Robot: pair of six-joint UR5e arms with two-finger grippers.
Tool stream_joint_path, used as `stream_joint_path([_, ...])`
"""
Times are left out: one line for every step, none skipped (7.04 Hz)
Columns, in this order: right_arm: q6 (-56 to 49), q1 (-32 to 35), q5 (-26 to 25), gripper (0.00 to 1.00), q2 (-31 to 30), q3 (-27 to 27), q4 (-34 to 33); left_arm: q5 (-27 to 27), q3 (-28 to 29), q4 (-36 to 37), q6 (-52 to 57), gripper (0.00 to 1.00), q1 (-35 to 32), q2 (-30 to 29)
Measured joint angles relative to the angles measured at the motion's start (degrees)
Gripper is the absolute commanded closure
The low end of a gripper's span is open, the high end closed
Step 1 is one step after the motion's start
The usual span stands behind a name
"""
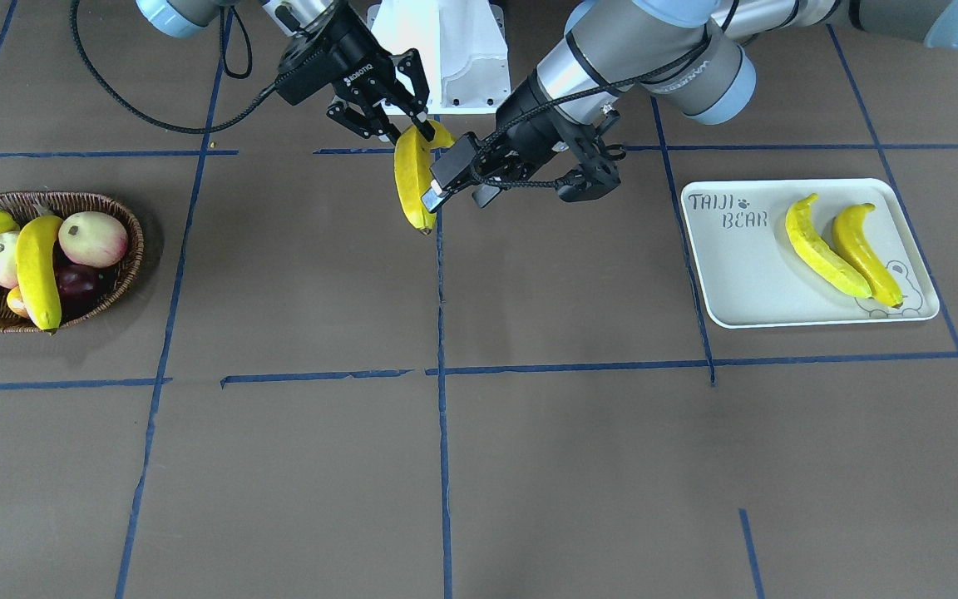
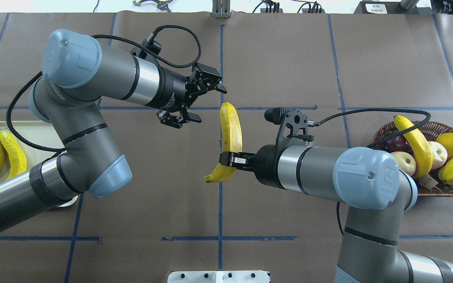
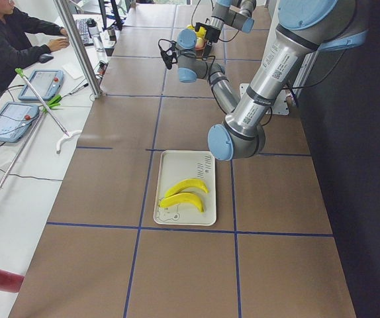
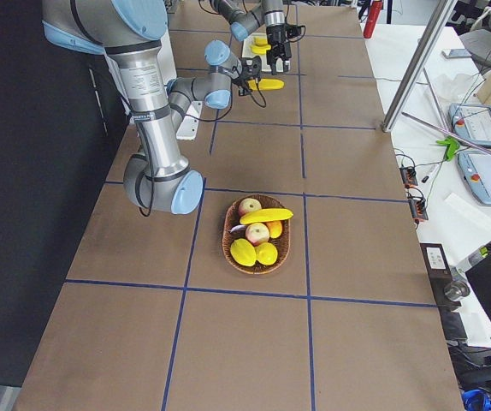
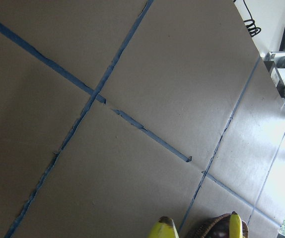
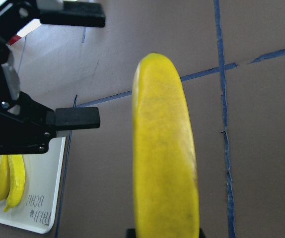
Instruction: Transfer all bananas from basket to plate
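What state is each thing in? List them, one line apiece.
Right gripper: shut on a long yellow banana, held in the air over mid-table.
Left gripper: open, empty, near that banana, not touching it.
Off-white rectangular plate: holds two bananas, lying side by side.
Brown woven wicker basket: one banana inside, lying on top of other fruit.

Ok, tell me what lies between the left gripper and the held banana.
Nothing: the overhead view shows only air above the table between the open left gripper and the banana that the right gripper holds.
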Motion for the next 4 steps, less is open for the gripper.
stream_joint_path([-0.1,0.0,0.0,0.98,0.3,-0.1,0.0,0.0,0.9,-1.0,0.2,0.01,1.0,-0.6])
stream_joint_path([-0.1,0.0,0.1,0.98,0.5,-0.1,0.0,0.0,2.1,-2.7,0.4,0.01,2.0,-1.1])
stream_joint_path([-0.1,0.0,0.1,0.98,0.6,-0.1,0.1,0.1,3.1,-4.2,0.5,0.05,2.6,-1.3])
stream_joint_path([-0.1,0.0,0.2,0.98,0.6,-0.1,0.1,0.1,3.7,-5.1,0.6,0.55,3.0,-1.4])
